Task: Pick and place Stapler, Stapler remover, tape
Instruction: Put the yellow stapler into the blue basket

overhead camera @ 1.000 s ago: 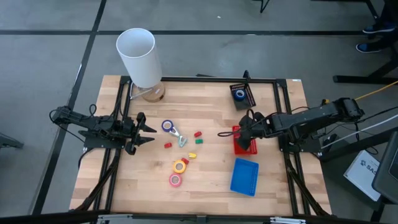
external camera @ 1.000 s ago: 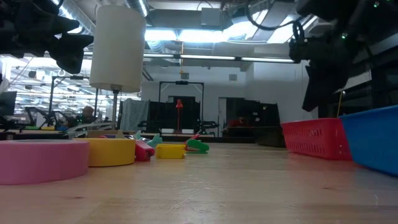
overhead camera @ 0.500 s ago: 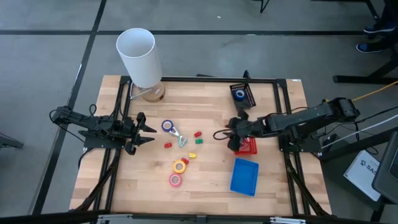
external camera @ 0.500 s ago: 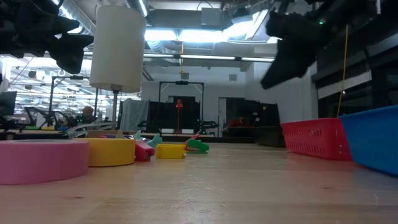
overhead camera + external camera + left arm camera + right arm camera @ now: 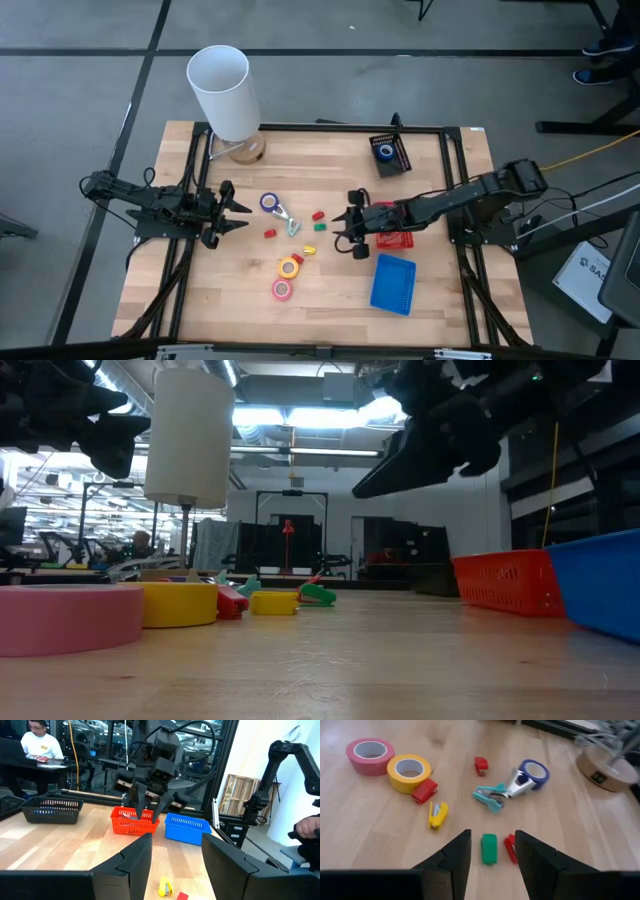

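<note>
Fingers of the right gripper [image 5: 350, 221] are spread and empty, hanging over the worktop [image 5: 340, 280] just beside the red basket [image 5: 392, 238], above the green stapler [image 5: 489, 848] and red stapler [image 5: 510, 847]. Left gripper [image 5: 238, 217] waits at the left edge, its fingers spread too. Pink tape [image 5: 283, 289] and yellow tape [image 5: 289, 267] lie touching mid-worktop, blue tape [image 5: 268, 202] beside the staple remover [image 5: 288, 220].

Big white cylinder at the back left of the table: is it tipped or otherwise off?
The tall white cylinder looks raised on a thin post above a round wooden base, not resting on the table, and shows no clear tilt. Nothing looks spilled; the small coloured items lie scattered mid-table.
</note>
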Robot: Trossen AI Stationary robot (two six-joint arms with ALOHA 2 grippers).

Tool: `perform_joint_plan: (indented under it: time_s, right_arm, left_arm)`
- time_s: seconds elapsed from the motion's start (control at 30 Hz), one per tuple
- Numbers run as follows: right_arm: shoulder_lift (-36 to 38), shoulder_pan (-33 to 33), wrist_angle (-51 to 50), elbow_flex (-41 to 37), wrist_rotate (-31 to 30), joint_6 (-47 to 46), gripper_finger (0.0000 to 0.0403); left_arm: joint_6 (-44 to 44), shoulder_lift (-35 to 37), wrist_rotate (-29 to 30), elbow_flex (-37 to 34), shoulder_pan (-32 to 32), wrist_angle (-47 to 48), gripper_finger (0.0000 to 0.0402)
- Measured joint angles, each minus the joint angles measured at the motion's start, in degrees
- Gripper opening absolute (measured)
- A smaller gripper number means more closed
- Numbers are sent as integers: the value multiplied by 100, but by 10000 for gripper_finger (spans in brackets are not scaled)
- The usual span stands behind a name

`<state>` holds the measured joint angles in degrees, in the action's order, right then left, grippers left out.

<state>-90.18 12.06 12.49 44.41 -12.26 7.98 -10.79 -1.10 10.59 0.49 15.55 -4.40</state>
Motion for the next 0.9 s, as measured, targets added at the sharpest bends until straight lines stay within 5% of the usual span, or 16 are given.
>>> perform_joint_plan:
  time_s: [0.7,0.9]
  right_arm:
    - [-2144,2,-165,1867,931,167,155]
    - [-2470,-1,-153,2082,1280,127,188]
  left_arm:
    - [0,0,0,2,0,-2,169]
    - [0,-1,0,1,-1,-2,169]
